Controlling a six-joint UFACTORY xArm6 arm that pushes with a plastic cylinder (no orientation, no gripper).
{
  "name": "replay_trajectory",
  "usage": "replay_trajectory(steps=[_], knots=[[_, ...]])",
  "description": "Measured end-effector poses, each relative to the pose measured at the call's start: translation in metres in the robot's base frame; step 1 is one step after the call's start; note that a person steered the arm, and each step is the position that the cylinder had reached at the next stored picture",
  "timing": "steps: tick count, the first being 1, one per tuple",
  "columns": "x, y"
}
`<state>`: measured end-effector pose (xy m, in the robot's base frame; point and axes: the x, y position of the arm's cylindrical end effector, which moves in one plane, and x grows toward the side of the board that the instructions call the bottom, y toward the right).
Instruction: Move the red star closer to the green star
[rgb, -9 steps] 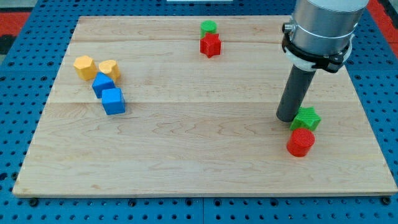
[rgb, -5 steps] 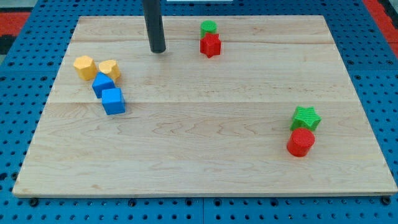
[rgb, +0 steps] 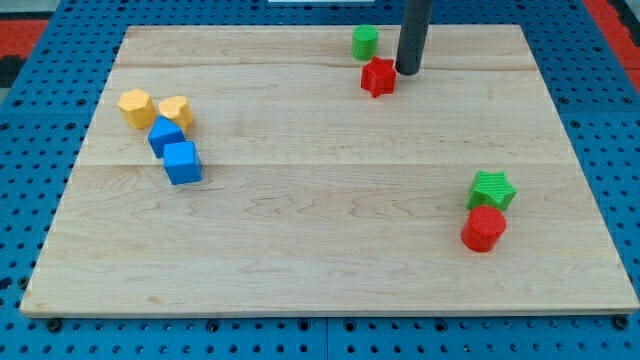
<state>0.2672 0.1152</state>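
Note:
The red star (rgb: 378, 76) lies near the view's top, right of centre. My tip (rgb: 408, 70) stands just to its right, close to it or touching it; I cannot tell which. The green star (rgb: 492, 190) lies far off at the view's lower right, with a red round block (rgb: 484, 228) touching its lower edge. A small green round block (rgb: 364, 42) sits just above and left of the red star, a little apart from it.
At the view's left a cluster holds a yellow hexagonal block (rgb: 134, 107), a yellow heart-like block (rgb: 176, 111), a blue triangular block and a blue cube. The wooden board (rgb: 300, 240) lies on a blue pegboard.
My tip went from beside the green star to the top left, then to the right of the red star. The red star and the green round block have shifted right.

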Motion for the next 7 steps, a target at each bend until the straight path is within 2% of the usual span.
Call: replay_trajectory(steps=[1,2,3,4,6,7], knots=[[-0.005,-0.010],[0.034,-0.059],[0.069,-0.074],[0.072,-0.117],[0.140,0.007],[0.140,0.007]])
